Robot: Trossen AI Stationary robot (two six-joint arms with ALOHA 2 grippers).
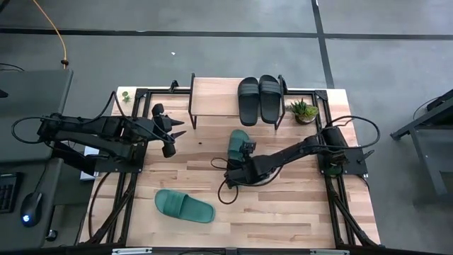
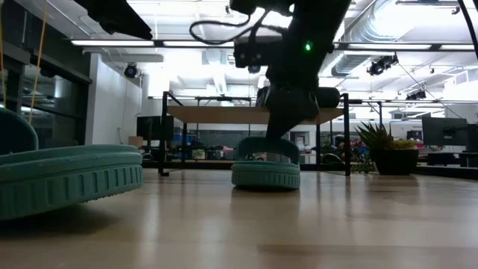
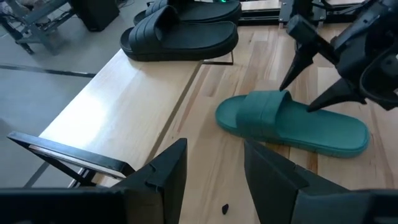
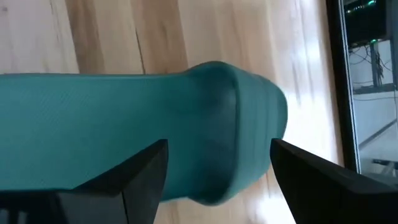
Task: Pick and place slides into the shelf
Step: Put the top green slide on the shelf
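Flanking the shelf (image 1: 216, 95): potted plant (image 1: 304, 110), idle left gripper (image 1: 177, 133)

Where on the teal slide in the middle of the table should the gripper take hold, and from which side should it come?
Probably the ribbed strap of the teal slide, from above. The slide lies flat, sole down, so the strap arches clear of the footbed. The right gripper hangs open over it. The left gripper waits beside the shelf.

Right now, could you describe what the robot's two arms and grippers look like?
Both arms are dark, nearly black, jointed metal links with black cables looping beside them. The left gripper and the right gripper each end in two dark, tapered, wedge-shaped fingers. A small green indicator light glows on the right arm.
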